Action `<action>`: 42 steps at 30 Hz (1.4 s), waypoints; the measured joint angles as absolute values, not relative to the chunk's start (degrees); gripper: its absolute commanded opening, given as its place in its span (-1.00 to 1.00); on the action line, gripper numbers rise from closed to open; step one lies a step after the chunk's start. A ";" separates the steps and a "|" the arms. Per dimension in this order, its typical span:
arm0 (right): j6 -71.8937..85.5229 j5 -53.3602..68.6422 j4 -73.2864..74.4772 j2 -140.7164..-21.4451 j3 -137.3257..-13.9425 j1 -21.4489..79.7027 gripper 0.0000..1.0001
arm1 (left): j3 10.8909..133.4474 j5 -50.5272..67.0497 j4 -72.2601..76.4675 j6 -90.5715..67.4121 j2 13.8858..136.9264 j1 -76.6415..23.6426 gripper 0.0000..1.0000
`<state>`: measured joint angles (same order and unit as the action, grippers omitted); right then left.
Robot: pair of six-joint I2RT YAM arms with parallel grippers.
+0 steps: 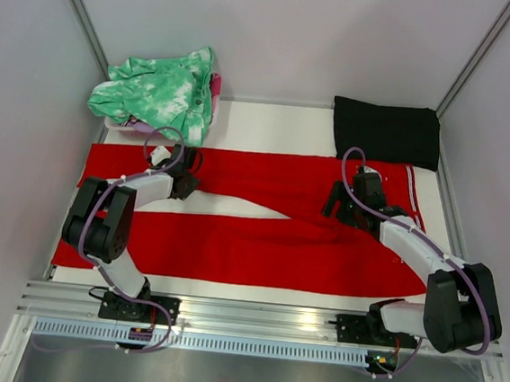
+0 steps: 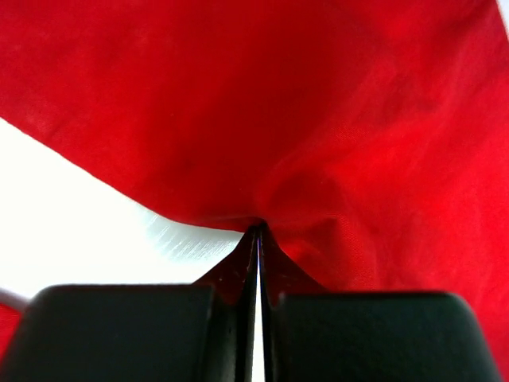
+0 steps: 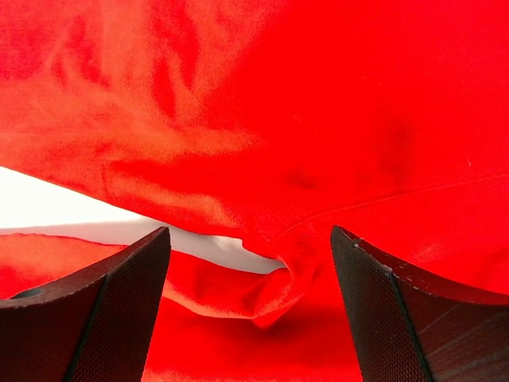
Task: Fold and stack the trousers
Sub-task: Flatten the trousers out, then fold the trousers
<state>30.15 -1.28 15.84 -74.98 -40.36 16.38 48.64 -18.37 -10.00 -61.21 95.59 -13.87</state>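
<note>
The bright red trousers [image 1: 259, 246] lie spread flat across the white table [image 1: 227, 290], waistband with white-striped trim [image 1: 411, 186] at the right, legs running left. My left gripper [image 1: 184, 184] is on the inner edge of the far leg. In the left wrist view it [image 2: 259, 231] is shut, pinching that red hem [image 2: 318, 159]. My right gripper [image 1: 335, 204] is over the crotch. In the right wrist view it [image 3: 248, 239] is open, its fingers [image 3: 119, 310] either side of the crotch fold [image 3: 286, 274], low over the cloth.
A green-and-white mottled garment [image 1: 161, 92] lies heaped on a small basket at the back left. A black folded cloth [image 1: 385, 131] lies at the back right, just beyond the waistband. Grey walls close in both sides. A metal rail [image 1: 252, 317] runs along the near edge.
</note>
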 measured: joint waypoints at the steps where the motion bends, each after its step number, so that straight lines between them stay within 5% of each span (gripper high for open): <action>1: 30.15 -1.32 15.84 -75.07 -40.36 16.38 0.77 | 49.30 -18.17 -10.85 -60.34 95.88 -13.85 -0.95; 16: 29.30 -3.09 16.75 -77.71 -42.22 16.38 0.81 | 46.37 -15.92 -26.98 -43.97 83.13 -13.02 -0.92; 18: 28.77 -3.62 17.30 -77.91 -42.57 16.38 0.84 | 46.44 -15.99 -28.69 -42.00 81.21 -12.86 -0.35; 19: 28.62 -3.95 17.65 -78.15 -42.87 16.38 0.86 | 46.63 -16.01 -29.63 -40.97 80.42 -12.78 0.33; 23: 27.88 -5.32 20.69 -80.75 -47.86 16.38 0.89 | 50.68 -15.97 -33.76 -38.68 78.91 -11.29 0.78; 29: 30.48 -7.55 23.97 -82.59 -57.65 12.64 0.96 | 54.98 -12.91 -37.67 -39.18 73.21 -1.87 0.84; 34: 36.71 -5.89 27.20 -74.56 -51.72 -8.73 0.96 | 48.93 -4.38 -39.07 -40.16 63.44 14.39 0.87; 42: 44.99 -13.85 39.11 -60.53 -40.05 -30.63 0.96 | 46.52 3.11 -40.16 -39.35 63.20 15.31 0.91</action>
<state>44.99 -13.85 39.11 -60.53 -40.05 -30.63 46.52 3.11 -40.16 -39.35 63.20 15.31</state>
